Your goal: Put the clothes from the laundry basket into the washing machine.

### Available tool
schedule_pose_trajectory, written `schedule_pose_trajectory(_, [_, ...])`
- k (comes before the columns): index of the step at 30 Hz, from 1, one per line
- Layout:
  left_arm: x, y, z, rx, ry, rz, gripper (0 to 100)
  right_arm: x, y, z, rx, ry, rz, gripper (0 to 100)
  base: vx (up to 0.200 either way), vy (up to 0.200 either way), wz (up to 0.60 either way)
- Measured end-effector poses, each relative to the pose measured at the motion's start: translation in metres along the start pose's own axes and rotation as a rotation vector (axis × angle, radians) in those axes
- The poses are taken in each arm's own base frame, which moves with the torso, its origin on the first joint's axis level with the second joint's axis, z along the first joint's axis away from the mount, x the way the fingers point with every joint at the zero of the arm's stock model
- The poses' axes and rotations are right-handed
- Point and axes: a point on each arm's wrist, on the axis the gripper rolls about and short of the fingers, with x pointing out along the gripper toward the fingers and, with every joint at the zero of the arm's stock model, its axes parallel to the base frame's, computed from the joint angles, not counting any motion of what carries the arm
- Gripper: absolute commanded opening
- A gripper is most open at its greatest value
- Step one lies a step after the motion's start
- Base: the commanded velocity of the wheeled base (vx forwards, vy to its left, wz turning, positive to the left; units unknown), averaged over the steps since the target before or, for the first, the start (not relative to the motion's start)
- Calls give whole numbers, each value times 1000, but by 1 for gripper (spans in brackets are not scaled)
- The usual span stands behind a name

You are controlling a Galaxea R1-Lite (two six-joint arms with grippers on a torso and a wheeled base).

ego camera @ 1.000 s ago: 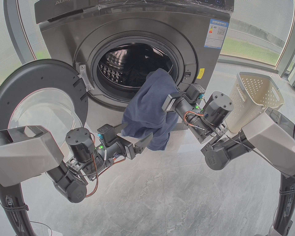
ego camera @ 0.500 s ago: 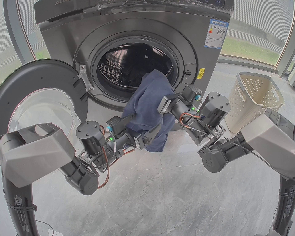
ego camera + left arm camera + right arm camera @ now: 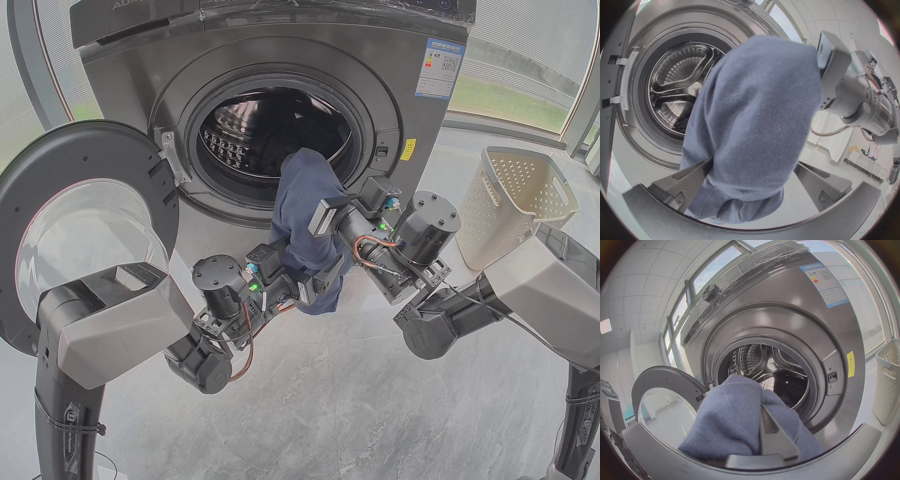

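A dark blue garment [image 3: 304, 200] hangs in front of the washing machine's open drum [image 3: 275, 134]. My right gripper [image 3: 320, 215] is shut on the garment's upper part, just below the drum's rim. In the right wrist view one finger [image 3: 771, 430] lies against the cloth [image 3: 731, 418], which covers the other. My left gripper [image 3: 306, 262] is open lower down, with the garment's hanging end between its two fingers [image 3: 689, 176]. The cloth [image 3: 756, 118] reaches down to the left wrist camera. Dark clothes lie inside the drum [image 3: 775, 371].
The round machine door [image 3: 81, 187] stands swung open on the left. A cream laundry basket [image 3: 519, 200] sits on the floor to the right of the machine, and its inside is partly in view. Grey tiled floor [image 3: 350, 400] lies open in front.
My left arm has swung right and forward, so its open fingers now straddle the garment's lower end. My right gripper has carried the garment slightly left and back.
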Motion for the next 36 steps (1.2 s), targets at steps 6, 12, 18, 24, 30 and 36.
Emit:
schedule_pose_trajectory(6, [16, 1, -5, 2, -33, 37, 100, -1, 5, -3, 17, 12, 0, 0, 0, 0, 0])
schedule_pose_trajectory(12, [31, 3, -11, 1, -44, 63, 100, -2, 9, -7, 23, 26, -5, 0, 0, 0, 0])
schedule_pose_trajectory(18, [39, 4, -18, 1, -49, 84, 100, -3, 13, -10, 34, 36, 0, 0, 0, 0, 0])
schedule_pose_trajectory(24, [44, 7, -24, 2, -61, 106, 100, -4, 16, -10, 40, 36, 5, 0, 0, 0, 0])
schedule_pose_trajectory(30, [51, 11, -25, 3, -85, 138, 0, -6, 18, -10, 49, 42, 6, 0, 0, 0, 0])
schedule_pose_trajectory(36, [52, 12, -26, -1, -96, 143, 0, -7, 18, -10, 53, 42, -3, 0, 0, 0, 0])
